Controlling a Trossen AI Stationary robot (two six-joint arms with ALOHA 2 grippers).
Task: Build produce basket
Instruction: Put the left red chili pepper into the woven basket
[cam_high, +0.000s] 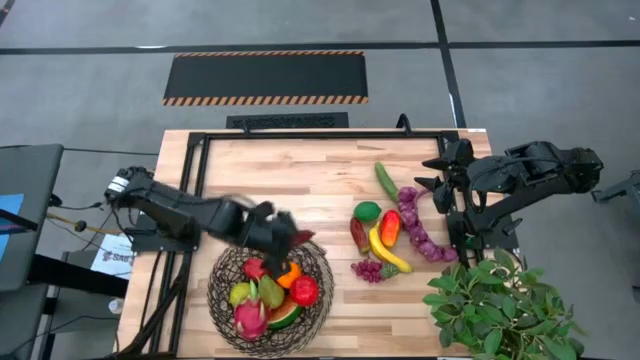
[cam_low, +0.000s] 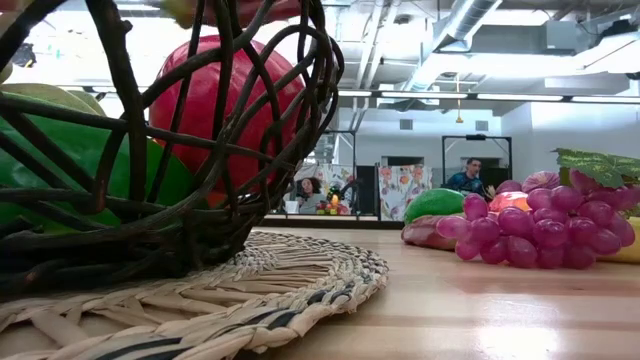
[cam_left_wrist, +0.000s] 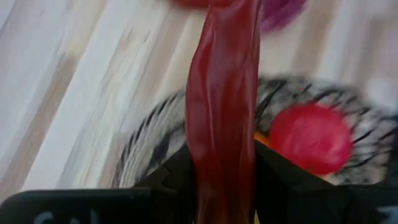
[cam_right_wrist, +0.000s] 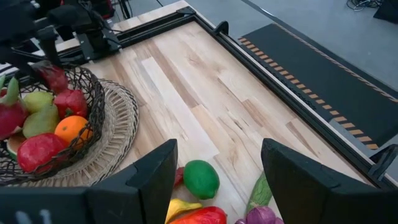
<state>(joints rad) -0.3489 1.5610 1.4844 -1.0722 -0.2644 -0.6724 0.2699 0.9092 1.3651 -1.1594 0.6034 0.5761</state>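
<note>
My left gripper (cam_high: 288, 234) hangs over the far rim of the dark woven wire basket (cam_high: 218, 292), shut on a long dark red pepper (cam_left_wrist: 224, 81). In the basket lie a red apple (cam_high: 304, 290), an orange (cam_high: 289, 271), a pear (cam_high: 270, 292), a pink dragonfruit (cam_high: 250, 318) and a watermelon slice (cam_high: 285, 318). More produce rests on the table to the right: cucumber (cam_high: 385, 180), grapes (cam_high: 415, 228), a green fruit (cam_high: 367, 211), banana (cam_high: 388, 252). My right gripper (cam_right_wrist: 219, 152) waits open, raised over the table's right side. My left gripper pinches the pepper between its two fingers at one end (cam_left_wrist: 221, 146). The fingers (cam_left_wrist: 273, 171) slant down from the table's left, and the pepper runs on past them, along their line. It is lifted clear, its free end (cam_right_wrist: 55, 79) pointing down over the basket's fruit.
The basket stands on a round woven mat (cam_right_wrist: 121, 124) near the table's front edge. A leafy green plant (cam_high: 500, 300) fills the near right corner. A black metal frame (cam_high: 300, 134) runs along the far and left edges. Bare wood (cam_high: 290, 175) lies between basket and far edge.
</note>
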